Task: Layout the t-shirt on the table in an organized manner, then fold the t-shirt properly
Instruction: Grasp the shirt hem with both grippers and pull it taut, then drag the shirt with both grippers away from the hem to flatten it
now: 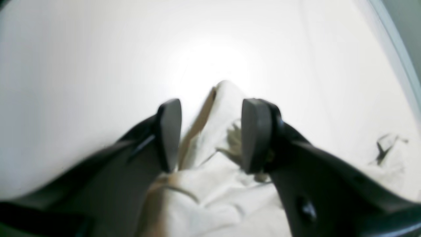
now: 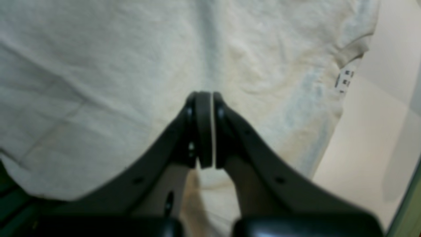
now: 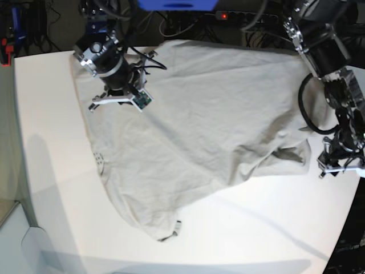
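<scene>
Base view: the t-shirt [image 3: 211, 137] lies spread over the upper and middle part of the white bench [image 3: 51, 160], wrinkled, soft grey-beige cotton, with one corner trailing toward the lower centre of the frame. Its top edge runs off behind the equipment at the upper edge, so the full outline cannot be made out. A small printed mark shows near the cloth's left border. The right gripper [image 3: 138, 98] sits upper left, over the cloth; its tips are too small here to read. The left gripper [image 3: 333, 165] is at the right edge, partly cut off, beside a bunched fold.

Right wrist view: right gripper [image 2: 210, 131] black, smooth, curved; pads pressed together with only a thin pale seam between them. Whether any cloth is pinched cannot be told. Blurred frame.

Left wrist view: left gripper [image 1: 210, 135] has its flat dark pads apart, a crumpled ridge of t-shirt [image 1: 213, 184] standing between them, not clamped. Bench glare washes out the centre top.
</scene>
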